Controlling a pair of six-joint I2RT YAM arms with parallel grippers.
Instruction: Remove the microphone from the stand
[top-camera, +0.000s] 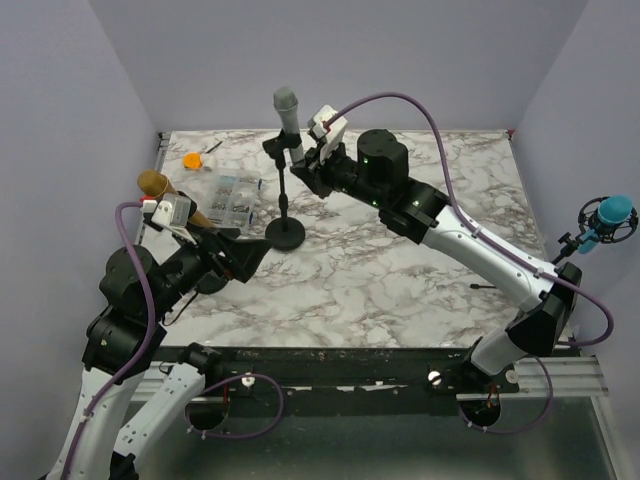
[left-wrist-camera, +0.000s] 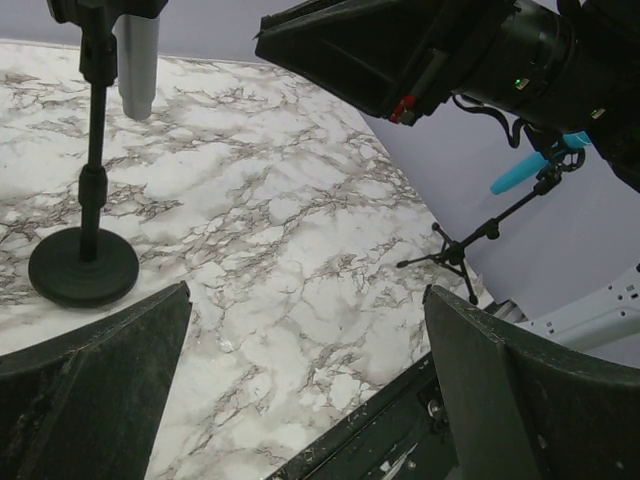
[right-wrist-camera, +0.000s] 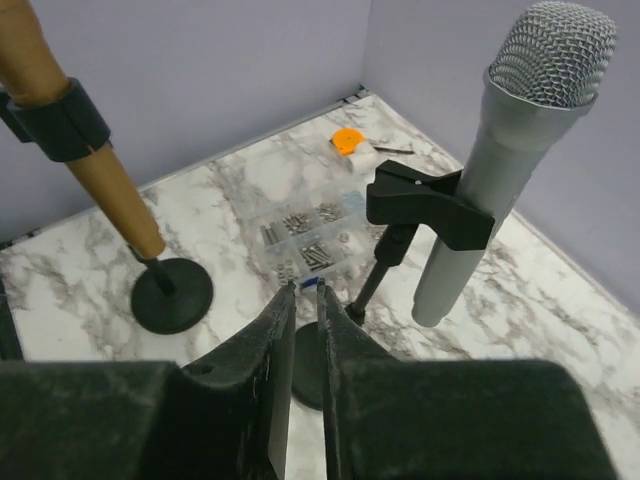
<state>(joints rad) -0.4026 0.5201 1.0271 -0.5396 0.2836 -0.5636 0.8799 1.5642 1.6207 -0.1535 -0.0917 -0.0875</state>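
Note:
A grey microphone (top-camera: 286, 108) with a mesh head stands upright in a black clip (right-wrist-camera: 424, 204) on a black stand (top-camera: 285, 232) at the table's back middle. My right gripper (top-camera: 301, 166) hovers right beside the stand's pole, just below the clip. In the right wrist view its fingers (right-wrist-camera: 305, 288) are nearly together with nothing between them, and the microphone (right-wrist-camera: 500, 170) is to their right. My left gripper (top-camera: 246, 256) is wide open and empty, high over the table left of the stand's base (left-wrist-camera: 83, 268).
A brown microphone (top-camera: 155, 183) on a second stand (right-wrist-camera: 172, 295) is at the left. A clear box of screws (top-camera: 232, 198) and an orange tape measure (top-camera: 192, 160) lie back left. A blue microphone (top-camera: 608, 215) on a tripod stands on the table at its right edge.

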